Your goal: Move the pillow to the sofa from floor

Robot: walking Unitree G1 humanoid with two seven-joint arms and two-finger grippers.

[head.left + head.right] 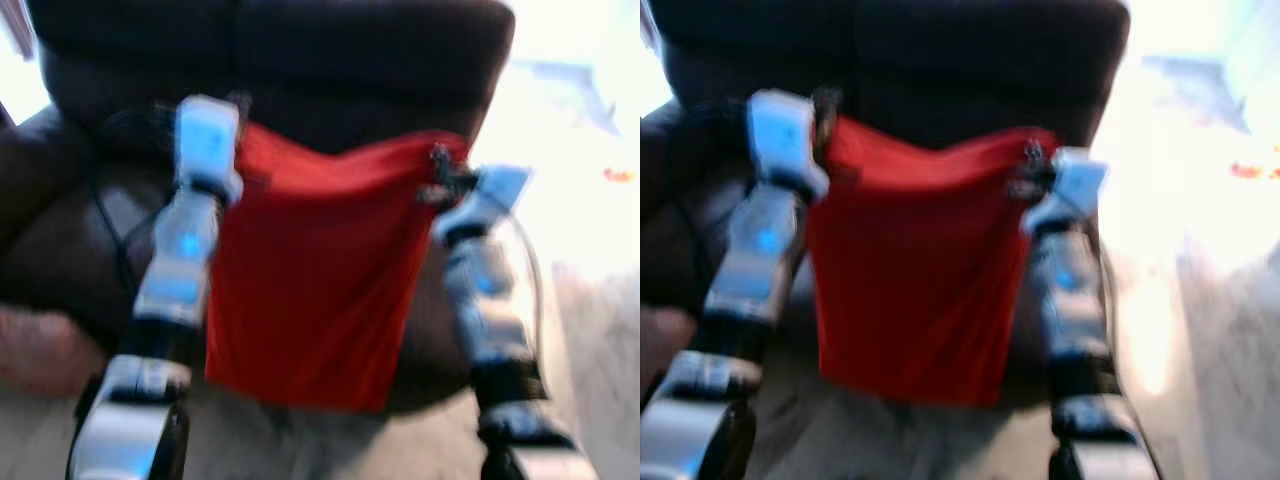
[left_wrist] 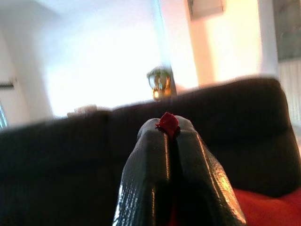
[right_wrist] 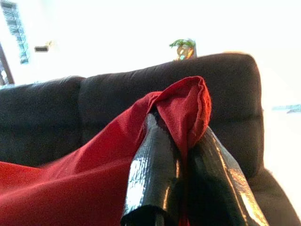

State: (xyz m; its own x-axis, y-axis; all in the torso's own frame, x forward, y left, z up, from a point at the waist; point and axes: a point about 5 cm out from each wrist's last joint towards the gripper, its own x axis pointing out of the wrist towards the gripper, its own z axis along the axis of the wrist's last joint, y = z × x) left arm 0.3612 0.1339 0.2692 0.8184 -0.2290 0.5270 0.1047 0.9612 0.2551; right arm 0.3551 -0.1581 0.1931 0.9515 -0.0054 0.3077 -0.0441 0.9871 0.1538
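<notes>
Your arms nearest, both raised. Left tool (image 2: 168, 129) pinches pillow's (image 1: 310, 270) upper left corner; right tool (image 3: 181, 127) clamped on upper right corner. Pillow hangs between them, off floor (image 1: 300, 440), before dark sofa (image 1: 350, 60). Eye views blurred.

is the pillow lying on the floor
No: the red pillow hangs in the air before the sofa, pinched at its top corners by the left end effector and right end effector.

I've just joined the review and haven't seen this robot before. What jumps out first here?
The red pillow hangs between both raised arms in front of the dark sofa. The left gripper pinches one top corner, the right gripper the other, both shut on the fabric.
</notes>
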